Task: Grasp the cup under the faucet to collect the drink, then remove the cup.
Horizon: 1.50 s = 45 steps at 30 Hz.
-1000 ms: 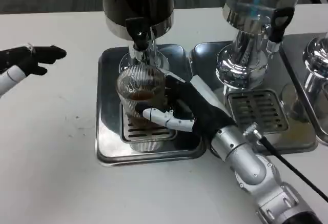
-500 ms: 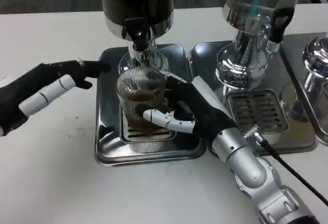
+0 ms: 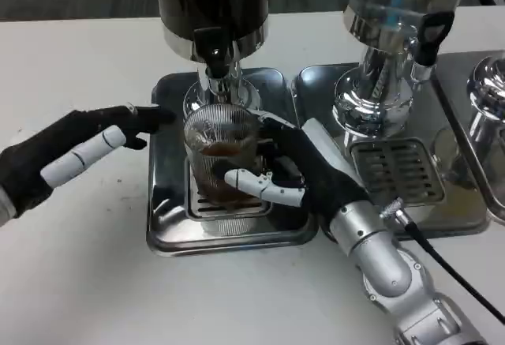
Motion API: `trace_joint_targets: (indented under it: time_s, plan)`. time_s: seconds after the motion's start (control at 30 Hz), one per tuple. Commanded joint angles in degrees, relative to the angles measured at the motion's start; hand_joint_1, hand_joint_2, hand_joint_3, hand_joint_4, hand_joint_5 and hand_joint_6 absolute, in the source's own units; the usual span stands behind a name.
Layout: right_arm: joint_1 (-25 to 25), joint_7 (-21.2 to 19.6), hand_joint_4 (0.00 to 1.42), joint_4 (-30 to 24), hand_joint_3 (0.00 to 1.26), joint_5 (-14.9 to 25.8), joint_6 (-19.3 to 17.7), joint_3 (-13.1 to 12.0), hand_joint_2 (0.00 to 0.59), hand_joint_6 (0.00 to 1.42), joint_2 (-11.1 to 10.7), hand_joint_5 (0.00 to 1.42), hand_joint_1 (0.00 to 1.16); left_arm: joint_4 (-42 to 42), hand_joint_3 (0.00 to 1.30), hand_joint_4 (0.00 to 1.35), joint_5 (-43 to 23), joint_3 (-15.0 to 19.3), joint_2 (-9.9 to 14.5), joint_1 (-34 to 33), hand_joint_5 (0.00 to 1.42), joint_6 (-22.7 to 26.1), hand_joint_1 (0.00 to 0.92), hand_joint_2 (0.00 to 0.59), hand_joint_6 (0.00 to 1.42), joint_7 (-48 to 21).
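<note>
Ribbed clear glass forms the cup (image 3: 220, 152), which is seen in the head view standing on the slotted grate of a steel tray (image 3: 170, 226) near the middle of the white counter (image 3: 79, 282). The cup is placed directly under the black faucet (image 3: 213, 54) of a dark dispenser (image 3: 211, 1), and brown drink is held in its lower part. The cup is gripped by the right hand (image 3: 304, 175) from its right side: black fingers are wrapped behind the glass, and a white finger (image 3: 256, 185) is laid across its front. The silver right forearm (image 3: 387, 262) is stretched toward the counter's near right corner, with a black cable running beside it.

The left hand (image 3: 75, 151) is held over the counter just left of the tray, its fingers extended and slightly apart, nothing held. Its black fingertips (image 3: 154, 114) are reached over the tray's left rim, close to the cup; whether the glass is touched cannot be told.

A second, clear dispenser (image 3: 394, 13) is set on its own tray (image 3: 442, 219) toward the right edge of the counter.
</note>
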Motion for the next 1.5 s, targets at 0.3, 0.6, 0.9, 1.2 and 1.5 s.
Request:
trace_joint_targets:
  time_s: [0.3, 0.6, 0.9, 1.2, 1.5]
  plan:
    - [1.8, -2.03, 0.43, -1.62, 0.28, -0.28, -0.02, -0.28, 0.225, 0.33, -0.08, 0.45, 0.6, 0.22, 0.27, 0.16, 0.58, -0.32, 0.0, -0.03, 0.17, -1.25, 0.0, 0.168, 0.24, 0.7]
    - [2.8, -3.44, 0.45, -2.6, 0.31, -0.57, -0.27, -0.42, 0.224, 0.37, -0.06, 0.48, 0.6, 0.04, 0.27, 0.17, 0.71, -0.37, 0.01, 0.17, 0.17, -1.46, 0.0, 0.171, 0.24, 0.77]
    - [3.69, -5.39, 0.49, -3.67, 0.34, -0.43, -1.11, -0.8, 0.232, 0.41, -0.21, 0.51, 0.6, 0.05, 0.26, 0.17, 0.67, -0.41, 0.0, 0.03, 0.17, -1.63, 0.0, 0.174, 0.24, 0.56]
    - [4.69, -6.21, 0.5, -5.09, 0.35, -0.57, -1.02, -0.89, 0.236, 0.42, -0.36, 0.52, 0.59, 0.2, 0.26, 0.17, 0.72, -0.59, -0.19, -0.11, 0.17, -1.72, 0.0, 0.174, 0.25, 0.39]
    - [5.44, -6.5, 0.5, -6.0, 0.36, -0.68, -1.06, -1.14, 0.233, 0.42, -0.43, 0.53, 0.59, 0.12, 0.26, 0.17, 0.61, -0.63, -0.31, 0.08, 0.17, -1.81, 0.0, 0.175, 0.25, 0.33]
